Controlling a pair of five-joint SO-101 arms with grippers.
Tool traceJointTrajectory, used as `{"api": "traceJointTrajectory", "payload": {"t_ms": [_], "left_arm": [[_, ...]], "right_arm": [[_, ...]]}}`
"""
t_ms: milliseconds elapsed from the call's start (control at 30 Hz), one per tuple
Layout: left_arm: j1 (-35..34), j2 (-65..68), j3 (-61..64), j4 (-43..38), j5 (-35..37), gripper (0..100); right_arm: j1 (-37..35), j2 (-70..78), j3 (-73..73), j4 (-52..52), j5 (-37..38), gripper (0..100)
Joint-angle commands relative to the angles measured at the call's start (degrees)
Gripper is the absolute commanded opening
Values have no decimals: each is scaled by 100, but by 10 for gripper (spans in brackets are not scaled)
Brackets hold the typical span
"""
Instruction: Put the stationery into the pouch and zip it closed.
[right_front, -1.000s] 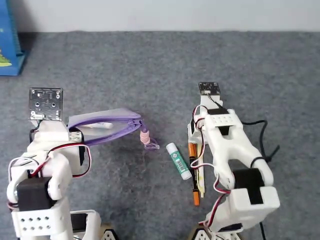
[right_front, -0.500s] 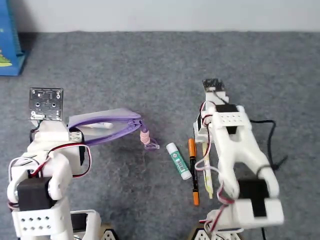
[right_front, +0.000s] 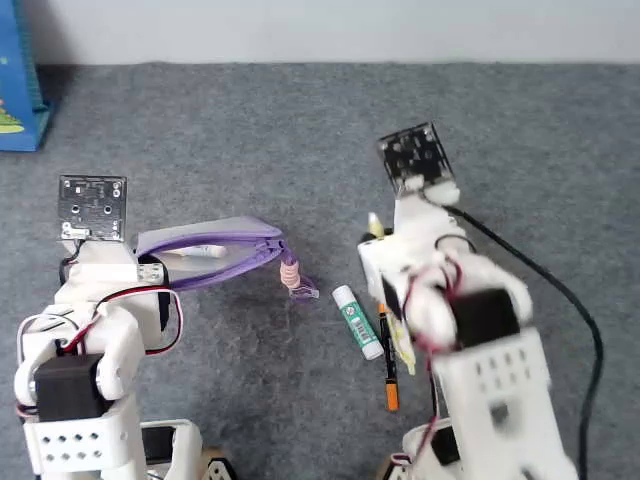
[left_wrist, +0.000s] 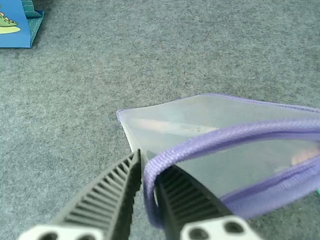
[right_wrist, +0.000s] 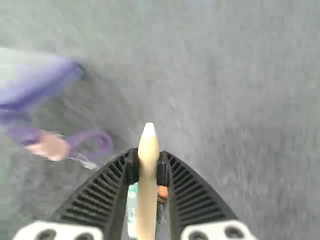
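- Left gripper (left_wrist: 145, 167) is clamped tight on the purple zip edge of the pouch (right_front: 210, 255), which sits with its mouth gaping on the table's left half.
- A slim pale item (left_wrist: 170, 127) shows through the pouch's clear side.
- The pink zip charm (right_front: 291, 274) trails off its right end.
- Right gripper (right_wrist: 146, 162) pinches a pale yellow pen (right_wrist: 147, 145) over the table's middle.
- The glue stick (right_front: 357, 322) and orange pen (right_front: 390, 392) lie just beside each other, towards the near edge.

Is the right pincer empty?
No, the right pincer is shut on a pale yellow pen whose tip sticks out past its fingers.
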Motion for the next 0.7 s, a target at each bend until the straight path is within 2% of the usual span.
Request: {"api": "traceJointTrajectory", "payload": {"t_ms": [0, 400, 667], "left_arm": [[9, 26, -31, -35, 44, 13], [9, 26, -31, -35, 44, 13], [9, 26, -31, -26, 44, 13]], "right_arm": [[-426, -716, -211, -382, -255, 8], [-1411, -1323, -202, -2246, -598, 8], [-1464, -1341, 193, -3670, -1363, 8]]}}
